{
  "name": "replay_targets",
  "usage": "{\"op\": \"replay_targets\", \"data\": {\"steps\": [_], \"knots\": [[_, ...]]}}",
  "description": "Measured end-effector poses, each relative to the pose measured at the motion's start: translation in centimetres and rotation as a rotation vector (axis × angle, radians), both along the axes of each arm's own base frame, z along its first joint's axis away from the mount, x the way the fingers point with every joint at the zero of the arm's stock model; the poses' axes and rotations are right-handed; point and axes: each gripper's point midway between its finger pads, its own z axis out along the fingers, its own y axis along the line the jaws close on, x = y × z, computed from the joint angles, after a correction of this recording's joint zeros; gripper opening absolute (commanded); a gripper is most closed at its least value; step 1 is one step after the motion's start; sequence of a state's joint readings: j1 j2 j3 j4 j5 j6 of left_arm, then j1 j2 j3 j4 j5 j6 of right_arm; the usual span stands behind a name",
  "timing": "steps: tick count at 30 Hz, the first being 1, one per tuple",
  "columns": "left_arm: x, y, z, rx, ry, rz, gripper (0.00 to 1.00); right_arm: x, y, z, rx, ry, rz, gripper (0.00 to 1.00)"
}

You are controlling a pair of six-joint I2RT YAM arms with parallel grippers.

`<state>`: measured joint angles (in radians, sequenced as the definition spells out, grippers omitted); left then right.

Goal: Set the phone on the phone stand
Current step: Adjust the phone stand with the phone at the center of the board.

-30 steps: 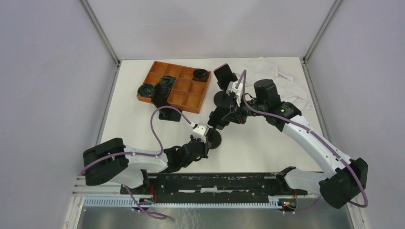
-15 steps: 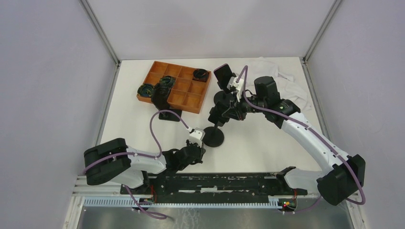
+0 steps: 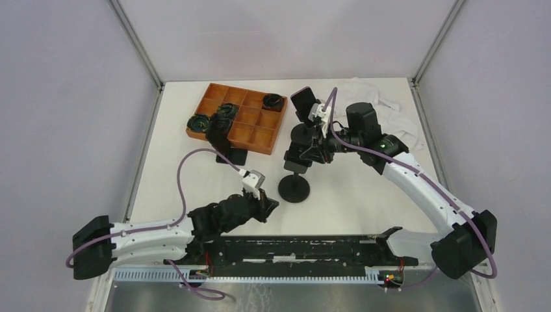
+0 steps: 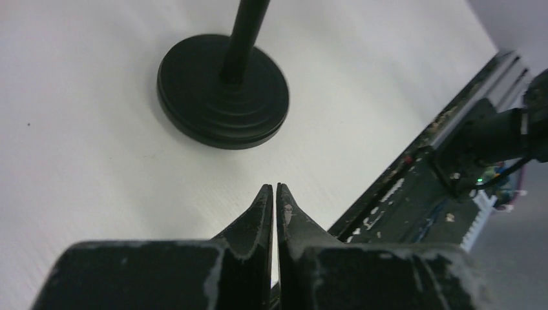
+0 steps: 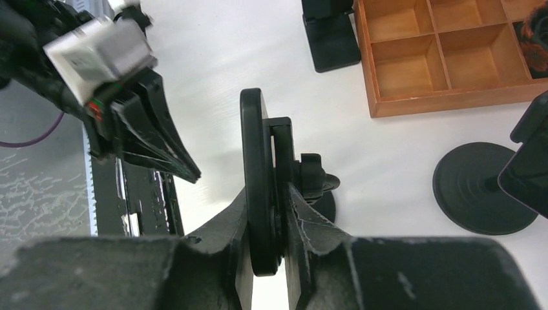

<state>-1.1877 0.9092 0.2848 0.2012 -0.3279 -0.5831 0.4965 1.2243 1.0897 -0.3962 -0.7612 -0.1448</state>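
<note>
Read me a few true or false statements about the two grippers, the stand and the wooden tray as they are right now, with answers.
1. The left gripper is shut and empty. True.
2. The left gripper touches the stand base. False: it is apart from the base, with a gap between them.
3. The right gripper clamps the stand head. True.
4. The wooden tray lies on the white cloth. False: they lie apart, the tray at the far left and the cloth at the far right.

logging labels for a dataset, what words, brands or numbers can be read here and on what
None legible.
White sticker on the left wrist camera: faint print, too blurred to read.
Phone, wooden tray, phone stand: no text visible.
</note>
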Motion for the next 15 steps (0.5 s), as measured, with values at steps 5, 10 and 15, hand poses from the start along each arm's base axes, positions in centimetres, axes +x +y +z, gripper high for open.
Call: {"op": "replay_targets", "data": {"steps": [5, 10, 15], "knots": [[-0.3, -0.2, 3.5, -0.087, -0.038, -0.026, 0.11, 0.0, 0.1, 0.1, 0.007, 0.002, 0.002, 0.31], [-0.1, -1.4, 3.3, -0.056, -0.039, -0.055, 0.09, -0.1, 0.5, 0.8, 0.032, -0.007, 0.023, 0.39], [0.0, -2.7, 1.3, 0.011, -0.019, -0.086, 0.08, -0.3, 0.6, 1.2, 0.046, -0.011, 0.04, 0.45]]}}
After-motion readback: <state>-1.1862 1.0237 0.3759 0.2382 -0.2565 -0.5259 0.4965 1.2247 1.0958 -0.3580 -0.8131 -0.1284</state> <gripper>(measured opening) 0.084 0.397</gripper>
